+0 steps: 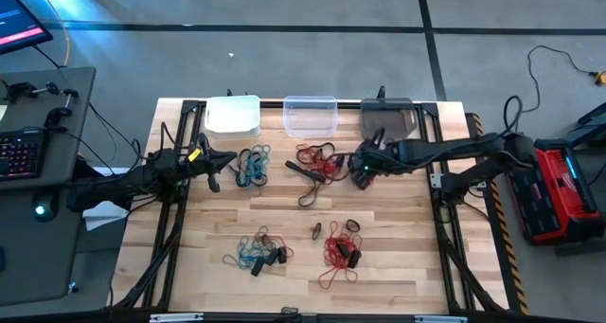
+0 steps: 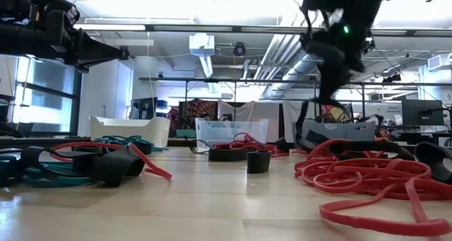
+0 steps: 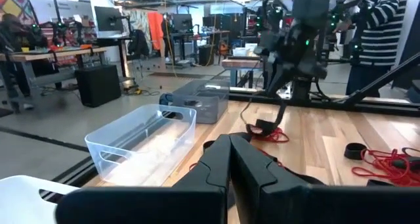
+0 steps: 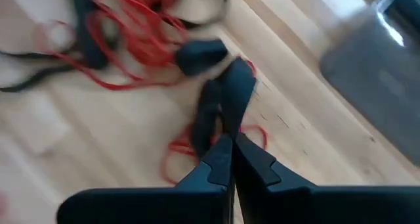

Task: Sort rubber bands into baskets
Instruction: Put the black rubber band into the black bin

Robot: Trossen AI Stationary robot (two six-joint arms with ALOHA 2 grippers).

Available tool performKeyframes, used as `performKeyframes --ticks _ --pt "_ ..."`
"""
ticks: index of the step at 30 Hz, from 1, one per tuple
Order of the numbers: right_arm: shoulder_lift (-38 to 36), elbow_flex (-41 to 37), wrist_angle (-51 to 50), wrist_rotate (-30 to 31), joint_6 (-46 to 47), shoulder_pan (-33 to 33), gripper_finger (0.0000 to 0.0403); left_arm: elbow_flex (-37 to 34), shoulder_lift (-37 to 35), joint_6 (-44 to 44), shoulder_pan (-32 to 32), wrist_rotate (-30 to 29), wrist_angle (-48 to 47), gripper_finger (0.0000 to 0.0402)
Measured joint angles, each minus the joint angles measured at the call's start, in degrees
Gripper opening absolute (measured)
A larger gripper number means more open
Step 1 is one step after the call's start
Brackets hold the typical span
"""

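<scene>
The left gripper [image 1: 214, 162] is hovering with its jaws together beside a teal bunch [image 1: 252, 165], just in front of the white basket [image 1: 233, 116]. The clear basket [image 1: 311, 115] is sitting in the middle. Red bands [image 1: 318, 160] are lying on the surface [image 1: 284, 209] before it. The right gripper [image 1: 363, 169] is pinching a dark band [image 4: 220, 102] near the grey basket [image 1: 388, 116].

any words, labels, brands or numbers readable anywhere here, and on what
None can be read.
The white basket, clear basket and dark grey basket show no label.
The monitor beside the table shows only a blurred glow.
The red case on the floor has markings too small to read.
Posters in the room behind are too blurred.
</scene>
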Motion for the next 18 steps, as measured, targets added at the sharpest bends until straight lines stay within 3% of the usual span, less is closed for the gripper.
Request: performKeyframes --ticks 7,14,18 --pt "-0.07 -5.78 7.26 0.06 1.49 -0.70 0.0000 0.02 0.00 -0.45 -0.02 0.00 0.04 0.0000" --pt "-0.11 -1.03 11.54 -5.27 -2.55 -0.70 0.0000 0.02 -0.01 -1.22 -0.02 0.00 0.04 0.0000" --pt "-0.11 2.30 12.99 -5.36 -5.49 -0.74 0.0000 0.00 -0.01 -2.04 -0.02 0.00 0.04 0.0000"
